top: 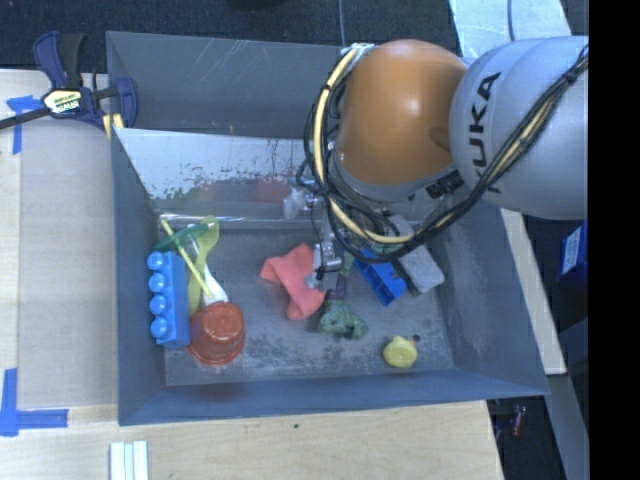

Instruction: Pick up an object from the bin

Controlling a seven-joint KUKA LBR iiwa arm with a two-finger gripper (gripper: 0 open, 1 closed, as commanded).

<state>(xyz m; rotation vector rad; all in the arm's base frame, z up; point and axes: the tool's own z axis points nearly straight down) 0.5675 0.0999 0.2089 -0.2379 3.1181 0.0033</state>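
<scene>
The arm (pixel 520 118), with its orange cover (pixel 395 113) and looped cables, reaches into the grey bin (pixel 135 288) from 3 o'clock. The tool (pixel 328 268) hangs low near the middle of the bin floor. Whether the tool is apart or together cannot be told (the wrist and cables hide much of it).

Just at the tool's 9 o'clock side lies a pink floppy piece (pixel 292 280), its edge touching or all but touching the tool. Close by at the tool's 5 o'clock sits a small dark green lump (pixel 342 320). At its 3 o'clock a blue block (pixel 382 280) lies against a grey block (pixel 422 268).

A small yellow thing (pixel 400 352) rests toward the bin's 5 o'clock corner, apart from the others. At the bin's 8 o'clock side a red cup (pixel 217 332), a blue knobbed bar (pixel 160 298) and a yellow-green piece (pixel 197 258) lie close together.
</scene>
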